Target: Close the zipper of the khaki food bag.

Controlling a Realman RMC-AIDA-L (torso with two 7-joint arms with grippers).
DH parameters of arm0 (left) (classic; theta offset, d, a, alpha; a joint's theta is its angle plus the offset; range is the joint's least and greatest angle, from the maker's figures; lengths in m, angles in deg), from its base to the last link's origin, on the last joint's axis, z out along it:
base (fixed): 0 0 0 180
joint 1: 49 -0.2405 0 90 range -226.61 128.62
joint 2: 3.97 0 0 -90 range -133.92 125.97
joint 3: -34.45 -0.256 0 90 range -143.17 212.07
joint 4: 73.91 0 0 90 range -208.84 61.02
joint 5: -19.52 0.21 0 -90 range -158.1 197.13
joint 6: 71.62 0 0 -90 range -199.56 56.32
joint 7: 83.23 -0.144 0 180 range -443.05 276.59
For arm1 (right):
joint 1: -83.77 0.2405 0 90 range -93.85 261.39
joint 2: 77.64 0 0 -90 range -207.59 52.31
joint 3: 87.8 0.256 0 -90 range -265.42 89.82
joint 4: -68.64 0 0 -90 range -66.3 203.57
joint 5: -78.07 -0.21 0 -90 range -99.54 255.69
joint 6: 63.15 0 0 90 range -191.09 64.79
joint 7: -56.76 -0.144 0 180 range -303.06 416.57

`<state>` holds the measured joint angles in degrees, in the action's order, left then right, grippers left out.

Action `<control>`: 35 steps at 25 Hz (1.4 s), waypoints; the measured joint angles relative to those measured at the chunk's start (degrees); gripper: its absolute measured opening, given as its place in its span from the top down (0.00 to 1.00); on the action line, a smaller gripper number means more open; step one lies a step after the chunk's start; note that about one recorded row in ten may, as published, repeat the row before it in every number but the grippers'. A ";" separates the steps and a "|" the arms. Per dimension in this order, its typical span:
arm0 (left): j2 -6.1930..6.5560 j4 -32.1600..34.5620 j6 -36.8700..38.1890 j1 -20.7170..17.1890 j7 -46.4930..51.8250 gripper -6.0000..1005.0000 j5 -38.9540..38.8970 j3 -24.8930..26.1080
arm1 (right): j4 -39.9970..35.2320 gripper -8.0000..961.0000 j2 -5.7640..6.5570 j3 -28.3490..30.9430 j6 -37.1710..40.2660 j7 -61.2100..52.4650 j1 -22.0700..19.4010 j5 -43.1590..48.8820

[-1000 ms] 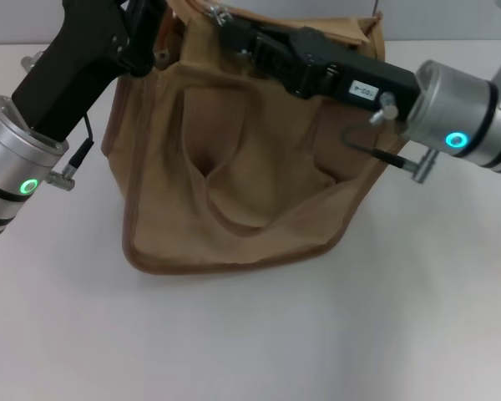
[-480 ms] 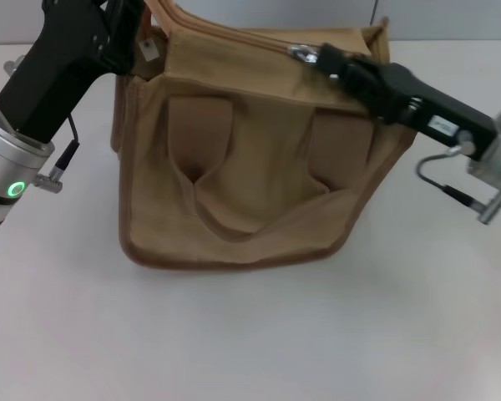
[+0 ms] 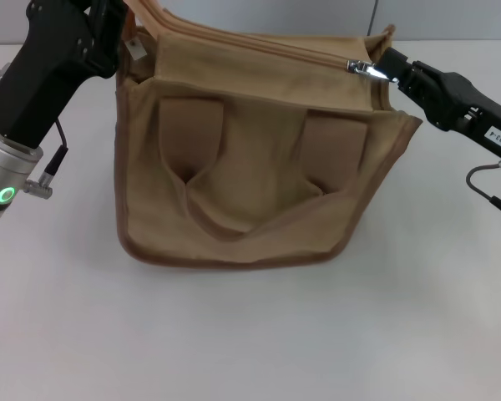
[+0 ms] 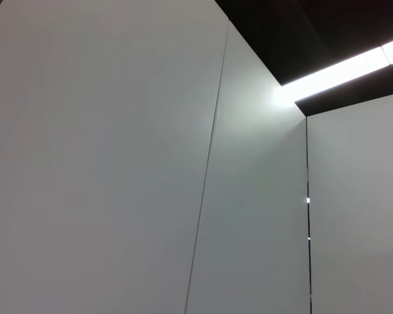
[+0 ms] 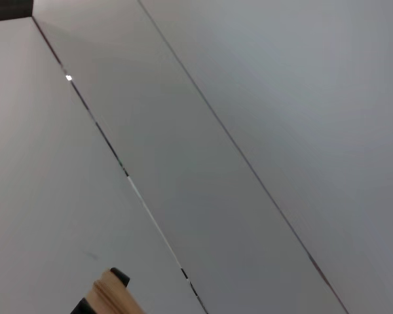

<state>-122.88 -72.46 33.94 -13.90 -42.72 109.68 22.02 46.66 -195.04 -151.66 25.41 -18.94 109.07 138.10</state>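
Observation:
The khaki food bag (image 3: 250, 175) stands on the white table in the head view, its front face with two wide handle straps toward me. The zipper (image 3: 259, 48) runs along its top, with the silver pull tab (image 3: 359, 67) at the bag's right end. My right gripper (image 3: 382, 68) is shut on the pull tab at the bag's top right corner. My left gripper (image 3: 121, 33) is shut on the bag's top left corner, holding the fabric. A bit of tan bag edge (image 5: 111, 297) shows in the right wrist view.
The white table (image 3: 250, 334) surrounds the bag. The left wrist view shows only wall panels (image 4: 150, 163) and a ceiling light. The right wrist view shows wall panels (image 5: 216, 131) too.
My right gripper has pulled the pull tab from the bag's left half across to its right end, and the top opening has drawn shut behind it. The left gripper has held the left corner.

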 joint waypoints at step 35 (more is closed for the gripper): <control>1.62 14.88 5.79 -27.71 8.41 0.23 3.04 4.85 | 4.12 0.24 -1.77 7.62 15.91 21.38 -4.13 1.37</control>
<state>-121.26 -57.58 39.73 -41.61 -34.31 112.72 26.87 50.79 -196.81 -144.04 41.32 2.43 104.94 139.47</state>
